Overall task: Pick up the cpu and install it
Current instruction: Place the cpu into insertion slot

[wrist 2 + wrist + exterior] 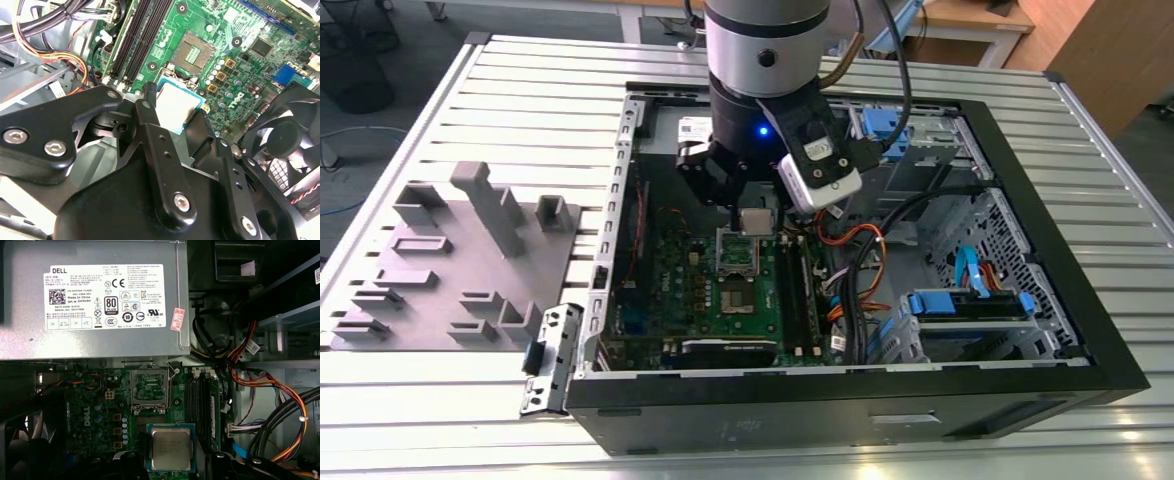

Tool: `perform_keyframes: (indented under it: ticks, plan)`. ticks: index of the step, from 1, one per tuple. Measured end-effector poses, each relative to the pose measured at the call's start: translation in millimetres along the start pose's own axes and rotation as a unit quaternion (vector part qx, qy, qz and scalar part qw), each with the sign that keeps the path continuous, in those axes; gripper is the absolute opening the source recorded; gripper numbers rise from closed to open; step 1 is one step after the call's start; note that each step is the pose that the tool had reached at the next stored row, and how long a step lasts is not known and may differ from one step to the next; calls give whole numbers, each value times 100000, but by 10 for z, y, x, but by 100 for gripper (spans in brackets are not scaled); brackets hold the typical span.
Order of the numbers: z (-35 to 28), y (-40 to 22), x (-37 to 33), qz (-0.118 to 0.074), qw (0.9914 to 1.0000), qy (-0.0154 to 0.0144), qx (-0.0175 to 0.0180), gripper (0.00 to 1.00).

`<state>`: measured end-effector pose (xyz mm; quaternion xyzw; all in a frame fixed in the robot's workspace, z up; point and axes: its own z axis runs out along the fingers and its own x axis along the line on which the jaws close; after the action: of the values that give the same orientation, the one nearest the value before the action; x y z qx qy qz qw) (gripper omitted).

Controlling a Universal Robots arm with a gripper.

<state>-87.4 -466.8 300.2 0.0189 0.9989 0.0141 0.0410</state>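
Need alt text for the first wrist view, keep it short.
A cpu, silver top showing, is held by the gripper over a green motherboard, apart from the empty socket. Beyond the socket sits a grey power supply with a white label; coloured cables run alongside.

One cpu, one case, one tray

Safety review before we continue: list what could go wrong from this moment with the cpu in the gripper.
1. The gripper pinches the cpu by its edges above the motherboard; a slip might drop it onto components.
2. The cpu is not yet over the open socket; a skewed landing could damage its contacts.
3. Cable bundles hang close by and could snag the arm.
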Motion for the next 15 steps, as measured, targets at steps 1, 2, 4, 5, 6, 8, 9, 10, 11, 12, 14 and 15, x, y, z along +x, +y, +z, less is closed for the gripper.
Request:
perform_keyframes:
  ticks: [1,2,4,5,6,8,9,10,11,12,14,15]
  plan:
    - [0,0,0,8,100000,-24,4,47]
    - [0,0,0,16,100000,-48,8,47]
    - [0,0,0,32,100000,-103,10,47]
    - [0,0,0,38,100000,-127,18,47]
    - [0,0,0,47,100000,-156,18,47]
    - [0,0,0,63,100000,-204,29,47]
    - [0,0,0,72,100000,-233,28,47]
    - [0,0,0,81,100000,-256,32,47]
    - [0,0,0,87,100000,-282,36,47]
    - [0,0,0,93,99999,-311,38,47]
    - [0,0,0,113,99999,-362,44,47]
    - [0,0,0,121,99999,-388,50,47]
